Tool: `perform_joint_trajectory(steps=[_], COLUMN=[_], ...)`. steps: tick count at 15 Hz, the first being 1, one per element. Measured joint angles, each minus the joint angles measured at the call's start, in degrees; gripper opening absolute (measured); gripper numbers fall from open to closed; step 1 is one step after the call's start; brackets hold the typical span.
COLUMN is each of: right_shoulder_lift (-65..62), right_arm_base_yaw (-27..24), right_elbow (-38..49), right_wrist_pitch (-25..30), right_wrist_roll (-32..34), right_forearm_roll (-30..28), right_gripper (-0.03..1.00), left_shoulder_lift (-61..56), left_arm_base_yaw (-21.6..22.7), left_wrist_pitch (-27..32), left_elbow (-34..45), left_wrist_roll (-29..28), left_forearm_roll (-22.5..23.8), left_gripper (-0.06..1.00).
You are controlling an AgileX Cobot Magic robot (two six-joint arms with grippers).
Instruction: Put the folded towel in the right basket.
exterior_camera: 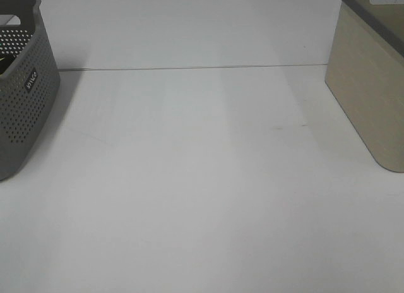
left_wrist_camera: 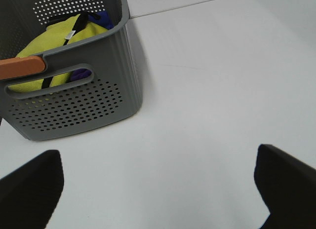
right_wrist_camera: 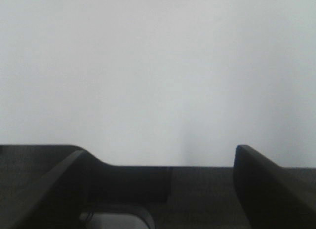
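Scanning all three views turned up no folded towel: not on the white table (exterior_camera: pixel 202 192), and not visibly in the grey perforated basket (exterior_camera: pixel 25 97), which the left wrist view showed holding yellow cloth (left_wrist_camera: pixel 49 46) & something blue (left_wrist_camera: pixel 101 16). Right basket (exterior_camera: pixel 372 97) stood at the far right edge, interior hidden, so towel may have been inside; couldn't tell. Left gripper (left_wrist_camera: pixel 158 189) was spread wide over bare table, nothing btwn its jaws. Right gripper (right_wrist_camera: pixel 158 189) likewise wide, holding nothing. Judging by type: terry cloth would prob. be light, soft, floppy, non-slippery; best pinched at a folded edge thru all layers so it wouldn't unfold.
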Motion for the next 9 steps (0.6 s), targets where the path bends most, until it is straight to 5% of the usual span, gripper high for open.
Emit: perform_joint_trajectory(steps=[9], right_shoulder_lift=[-23.4], right_arm_base_yaw=[0.0], right_elbow=[0.2], right_wrist_pitch=[-0.9], right_wrist_roll=[-2.5], right_forearm_roll=[0.0], right_gripper=[0.74], left_shoulder_lift=[0.0], left_arm_base_yaw=[0.0], left_wrist_pitch=[0.0], left_elbow=[0.0], left_wrist_roll=[0.0], left_forearm_roll=[0.0], left_gripper=[0.99])
